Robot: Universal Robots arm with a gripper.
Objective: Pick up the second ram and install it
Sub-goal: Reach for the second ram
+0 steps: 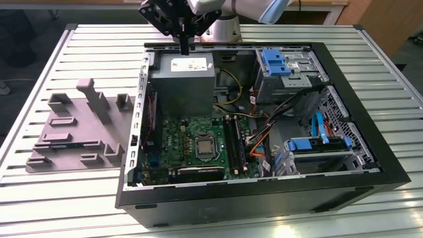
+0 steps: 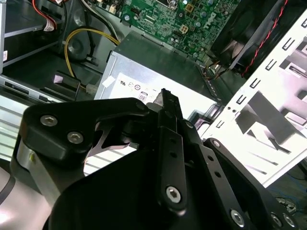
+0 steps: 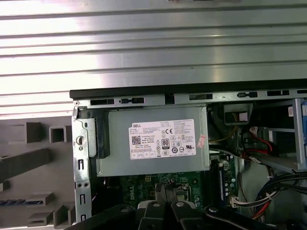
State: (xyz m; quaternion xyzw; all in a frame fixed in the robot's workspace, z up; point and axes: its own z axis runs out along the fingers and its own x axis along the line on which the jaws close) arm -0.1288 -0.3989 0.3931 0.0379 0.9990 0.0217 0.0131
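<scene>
The gripper [image 1: 184, 48], its fingers pressed together on nothing, hangs over the power supply [image 1: 182, 89] at the case's [image 1: 264, 198] far wall. The second ram [image 3: 9, 202] seems to lie on the grey plate [image 1: 73, 148] beside the case, towards the exterior view's left, with its long axis parallel to that wall

A robotics lab — slatted aluminium bench [image 1: 99, 44], opened computer case [image 1: 264, 201]

open computer case [image 1: 264, 198] | grey power supply [image 1: 180, 84] inside | fixture plate [image 1: 73, 144] beside
</scene>
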